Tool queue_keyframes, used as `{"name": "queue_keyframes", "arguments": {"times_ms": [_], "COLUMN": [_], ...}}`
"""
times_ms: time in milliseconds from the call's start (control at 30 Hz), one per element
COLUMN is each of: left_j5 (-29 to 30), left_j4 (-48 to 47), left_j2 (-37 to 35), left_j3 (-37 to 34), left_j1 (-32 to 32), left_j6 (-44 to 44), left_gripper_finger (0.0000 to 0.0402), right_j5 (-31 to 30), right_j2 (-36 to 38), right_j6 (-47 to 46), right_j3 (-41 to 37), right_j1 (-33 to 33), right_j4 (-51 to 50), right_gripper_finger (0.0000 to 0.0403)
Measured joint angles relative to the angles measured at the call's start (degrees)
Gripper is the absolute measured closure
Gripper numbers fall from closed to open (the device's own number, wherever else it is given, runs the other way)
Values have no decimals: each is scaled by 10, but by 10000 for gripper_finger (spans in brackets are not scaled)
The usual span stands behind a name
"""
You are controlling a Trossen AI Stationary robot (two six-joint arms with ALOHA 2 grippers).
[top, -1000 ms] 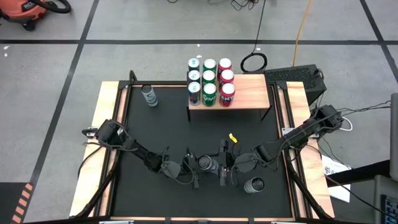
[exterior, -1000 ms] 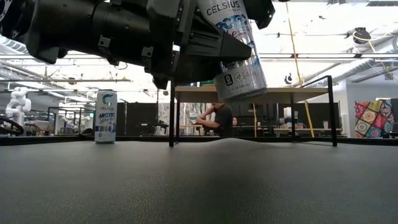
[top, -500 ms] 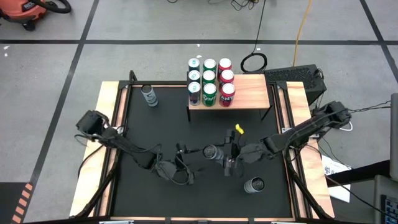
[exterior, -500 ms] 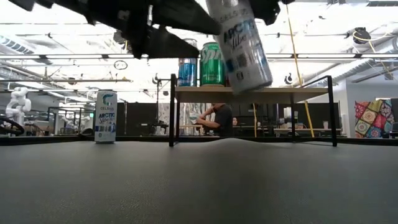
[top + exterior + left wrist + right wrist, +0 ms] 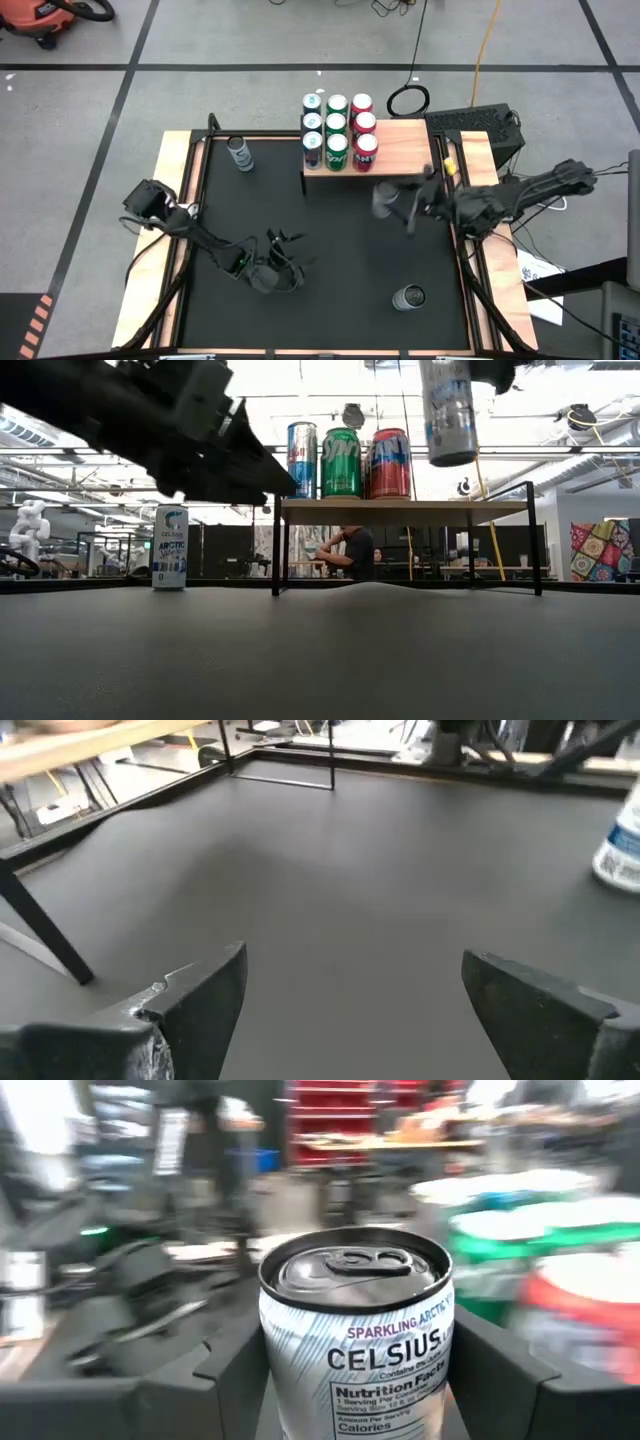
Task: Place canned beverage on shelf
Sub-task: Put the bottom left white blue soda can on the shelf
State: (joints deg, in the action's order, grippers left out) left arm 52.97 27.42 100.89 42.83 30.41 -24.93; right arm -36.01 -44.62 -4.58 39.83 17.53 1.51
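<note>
A silver-and-blue Celsius can (image 5: pixel 355 1330) hangs upright in my right gripper (image 5: pixel 398 205), just in front of the near edge of the shelf (image 5: pixel 405 150), by its bare right half. In the low view the can (image 5: pixel 447 410) hangs higher than the cans on the shelf. Several cans (image 5: pixel 337 130) stand on the shelf's left half, on a light-wood board with black legs (image 5: pixel 400 510). My left gripper (image 5: pixel 285 255) is open over the mat at the near left, with nothing between its fingers (image 5: pixel 200 1005). My right gripper pinches the can's side wall (image 5: pixel 285 1380) below the top rim, one finger (image 5: pixel 225 1375) on either side. The fingers lie level and come from the table's right side. The can is upright, top up, lifted clear of mat and shelf.
One Celsius can (image 5: pixel 240 153) stands on the black mat at the far left, left of the shelf. Another can (image 5: pixel 408 297) stands at the near right. Wooden rails (image 5: pixel 170 220) run along the mat's left and right sides. Bare mat (image 5: pixel 330 220) lies in front of the shelf.
My left gripper has let go of the can and drawn back toward the table's left edge. My right gripper has carried the can from the near middle up and toward the far right, to the shelf's front. The can, tilted before, now hangs upright.
</note>
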Motion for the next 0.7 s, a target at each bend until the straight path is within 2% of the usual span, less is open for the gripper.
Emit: {"name": "queue_keyframes", "arguments": {"times_ms": [100,233,433,700], "left_j5": [-6,-9,-73,-96], "left_j4": [17,31,62,82], "left_j2": [10,15,15,15], "left_j3": [-2,-2,-2,-2], "left_j1": [-17,-38,-71,-86], "left_j6": [-2,3,30,42], "left_gripper_finger": [36,36,36,36], "right_j5": [-48,-41,32,153], "right_j2": [52,97,119,43], "right_j6": [40,79,106,87], "right_j3": [29,60,63,63], "right_j1": [-27,-84,-199,-369], "right_j4": [-66,-102,-95,-57], "right_gripper_finger": [166,166,165,165]}}
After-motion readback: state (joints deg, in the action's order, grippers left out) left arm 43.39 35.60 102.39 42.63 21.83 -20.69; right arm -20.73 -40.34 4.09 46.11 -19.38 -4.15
